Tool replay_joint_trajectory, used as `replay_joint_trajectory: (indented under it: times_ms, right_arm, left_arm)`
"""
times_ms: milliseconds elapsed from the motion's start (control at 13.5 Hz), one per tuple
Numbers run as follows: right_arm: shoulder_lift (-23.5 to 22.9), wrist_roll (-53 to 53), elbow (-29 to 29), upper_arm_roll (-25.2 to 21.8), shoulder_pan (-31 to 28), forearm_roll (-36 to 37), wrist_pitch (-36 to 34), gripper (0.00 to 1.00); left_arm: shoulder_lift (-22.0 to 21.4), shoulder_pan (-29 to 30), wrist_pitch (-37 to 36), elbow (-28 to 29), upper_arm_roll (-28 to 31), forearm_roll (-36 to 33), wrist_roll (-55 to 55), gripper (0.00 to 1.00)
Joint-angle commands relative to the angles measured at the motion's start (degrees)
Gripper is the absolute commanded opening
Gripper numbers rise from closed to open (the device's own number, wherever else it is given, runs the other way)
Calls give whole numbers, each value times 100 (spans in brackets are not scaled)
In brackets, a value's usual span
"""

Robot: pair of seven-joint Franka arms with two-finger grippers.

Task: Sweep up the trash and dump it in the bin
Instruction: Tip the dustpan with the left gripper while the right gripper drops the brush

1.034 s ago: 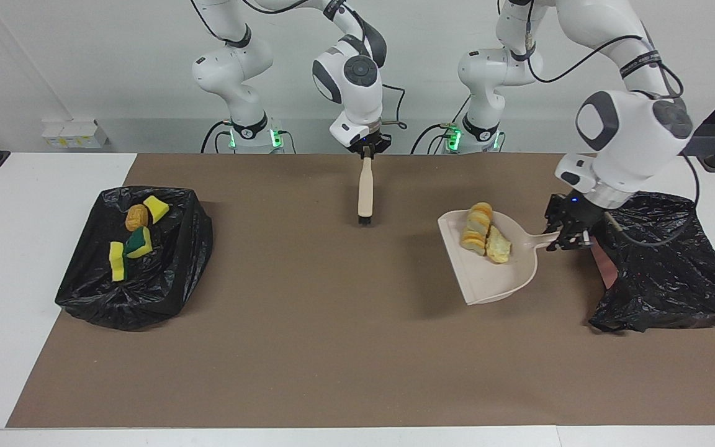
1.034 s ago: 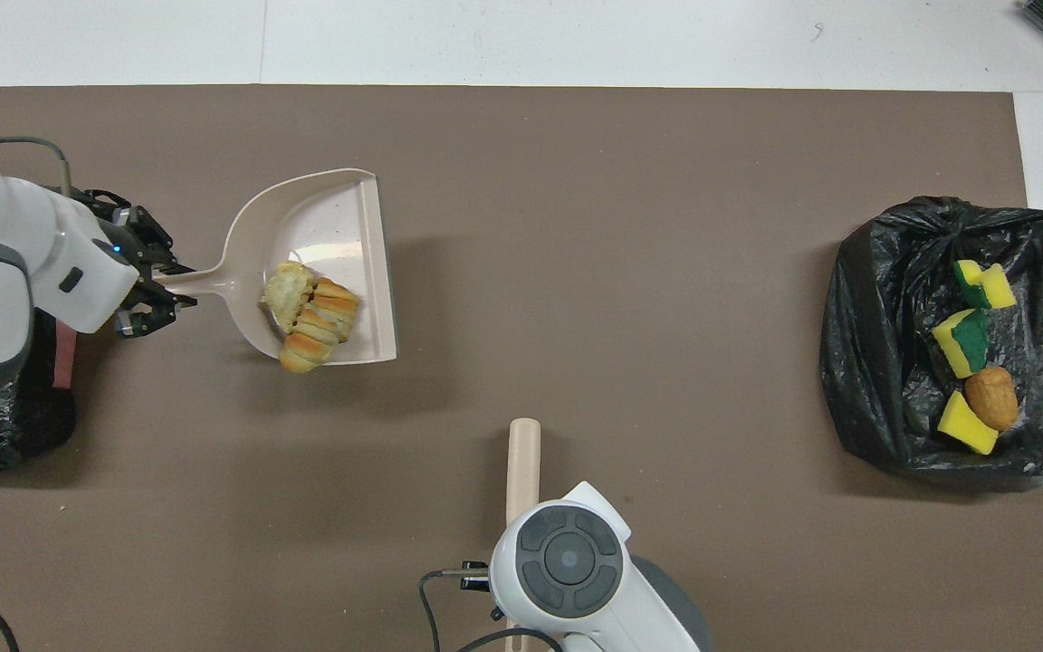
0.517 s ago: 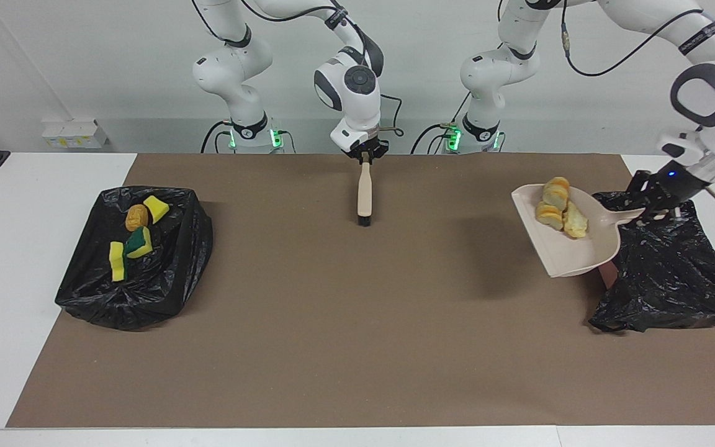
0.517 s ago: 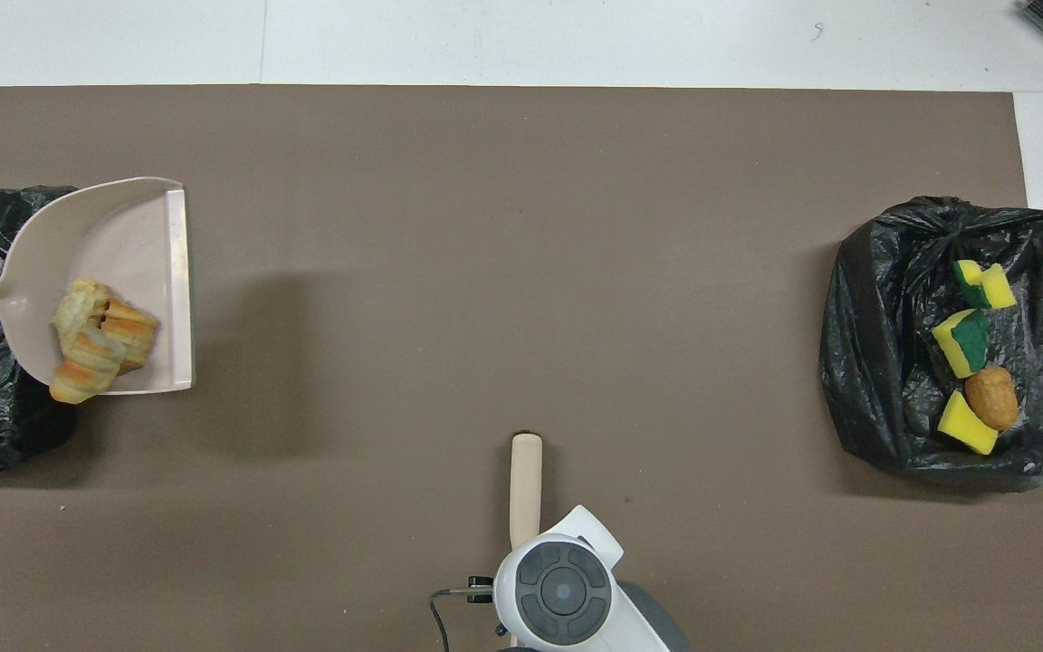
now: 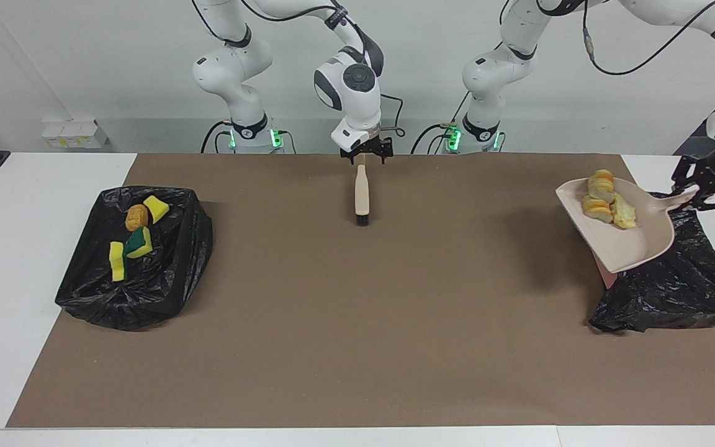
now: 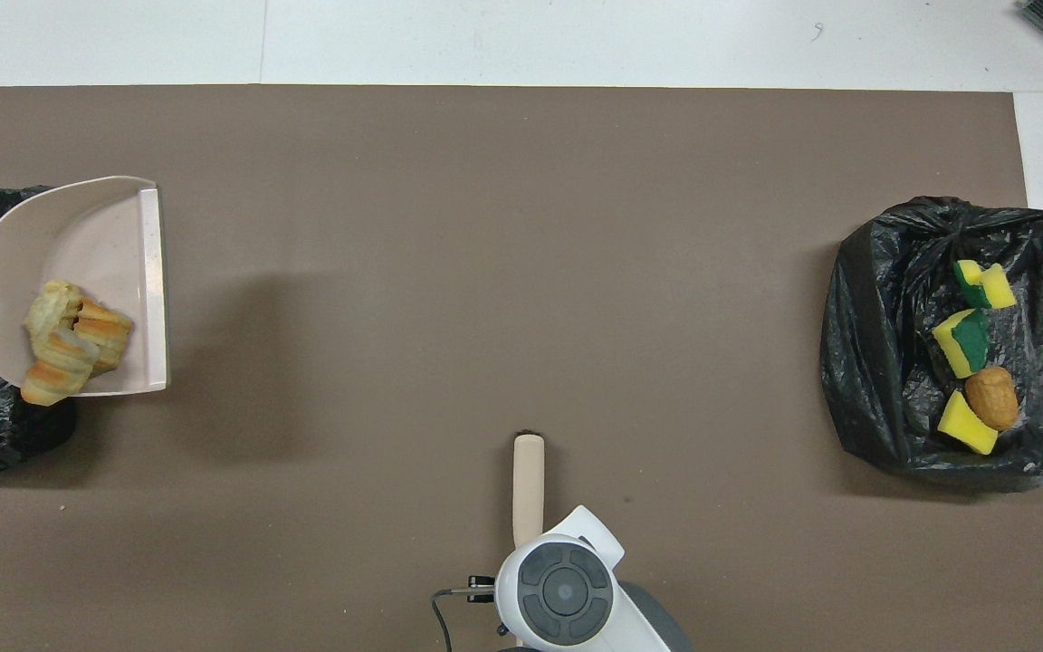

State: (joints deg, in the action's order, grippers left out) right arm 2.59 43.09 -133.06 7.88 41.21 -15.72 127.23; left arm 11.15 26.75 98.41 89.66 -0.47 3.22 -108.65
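Trash in dustpan, beside fingers

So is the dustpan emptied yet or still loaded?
Still loaded. The dustpan hangs over the black bag, held by the left pincer, with the bread pieces on it.

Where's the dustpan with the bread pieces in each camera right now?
Facing view: the dustpan is raised at the picture's right edge, over the black bag, held by the left gripper.
Overhead view: dustpan at the left edge; gripper out of frame.
Shared landmark: the brush at mid-table.
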Motion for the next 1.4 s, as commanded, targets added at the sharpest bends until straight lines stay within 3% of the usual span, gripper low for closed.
replay_joint_trajectory:
  times_ms: [0, 296, 517, 739, 961, 1330]
  right_arm:
    - [-4, -205, 280, -5, -376, 279, 4, 100]
    - [22, -222, 667, -5, -921, 911, -49, 100]
    - [23, -310, 974, -5, -1273, 1238, -110, 100]
    - [-4, -328, 1343, 3, -1467, 1676, -391, 100]
    - [22, -458, 1607, -14, -1711, 1757, -444, 100]
    - [49, -1303, 2274, -23, -2529, 1748, -1031, 100]
  left_arm:
    - [246, 111, 221, -405, -50, -583, -349, 0]
    - [607, 445, 800, -827, -59, -1399, -482, 0]
    - [687, 209, 1136, -854, -67, -2384, -377, 0]
    - [661, -221, 1180, -784, -76, -3735, 674, 0]
    - [547, -451, 1407, -503, -76, -4564, 1082, 0]
    - [406, -372, 1734, -432, -68, -5217, 1091, 0]
